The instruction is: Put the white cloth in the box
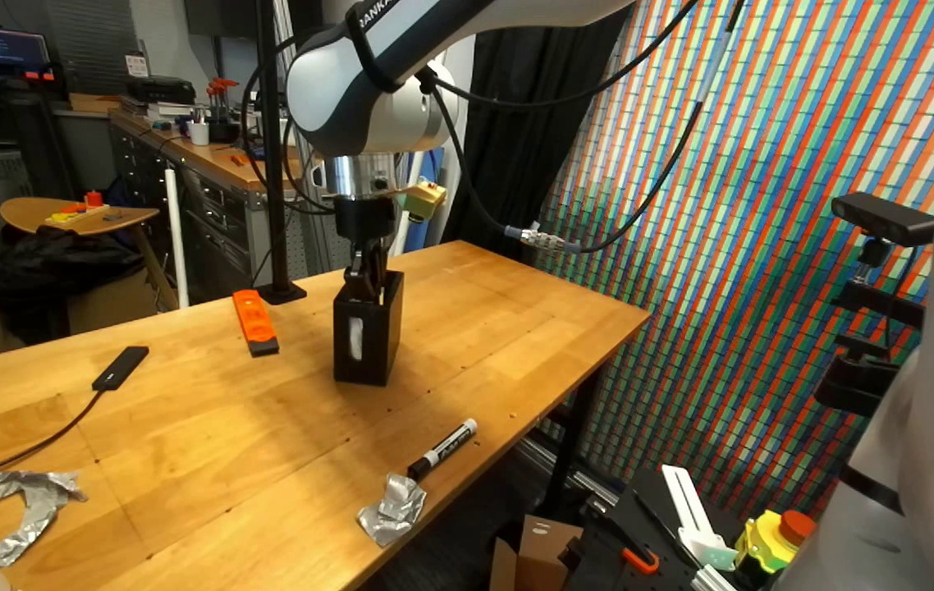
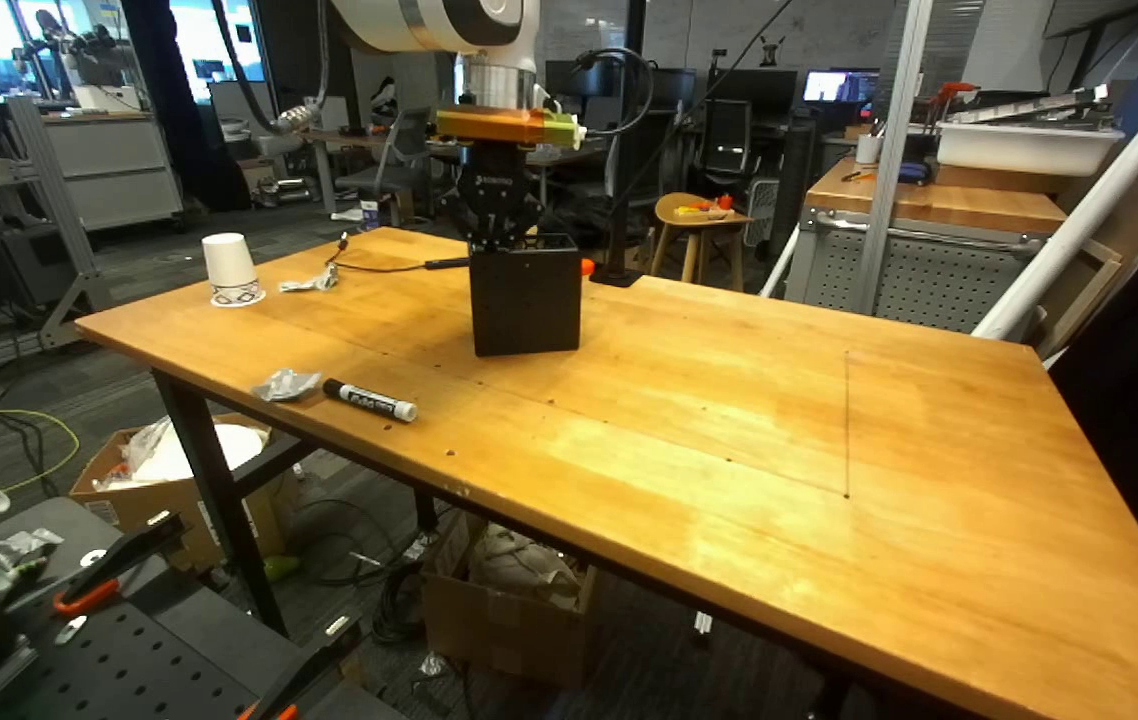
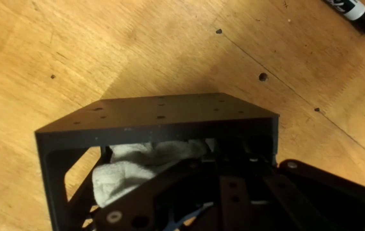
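Nearly done imo — white cloth (image 3: pixel 132 173) is inside the box (image 3: pixel 189 110), 9 o'clock from the closed gripper (image 3: pixel 235 158) in the wrist view (can't tell if pinched) — just release and back-out to go.

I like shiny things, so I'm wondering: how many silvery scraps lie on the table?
2: the crumpled scrap beside the marker, and the curved scrap near the cup.

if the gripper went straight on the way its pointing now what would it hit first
Most likely the white cloth inside the black box. The shut gripper points down into that box, cloth close beside it. Its tips are lost in shadow, so contact already, or the bottom first, can't be ruled out.
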Controlling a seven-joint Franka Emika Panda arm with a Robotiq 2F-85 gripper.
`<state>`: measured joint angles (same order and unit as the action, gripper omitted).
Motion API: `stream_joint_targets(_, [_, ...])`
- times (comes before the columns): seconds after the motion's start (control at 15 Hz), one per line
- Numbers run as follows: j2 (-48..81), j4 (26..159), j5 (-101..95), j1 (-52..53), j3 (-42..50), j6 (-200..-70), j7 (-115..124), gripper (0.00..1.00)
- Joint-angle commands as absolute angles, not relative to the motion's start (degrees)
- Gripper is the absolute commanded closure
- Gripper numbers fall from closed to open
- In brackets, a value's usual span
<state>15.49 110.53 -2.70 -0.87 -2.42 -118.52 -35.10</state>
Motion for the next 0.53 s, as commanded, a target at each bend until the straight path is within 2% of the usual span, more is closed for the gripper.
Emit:
stream_joint_targets(0.0, [18.0, 108.3, -0.4, -2.3, -3.2, -117.9, -37.3, 1.0])
stream_joint_targets(0.47, [17.1, 108.7, 5.8, -3.8, -3.7, -117.6, -41.7, 1.0])
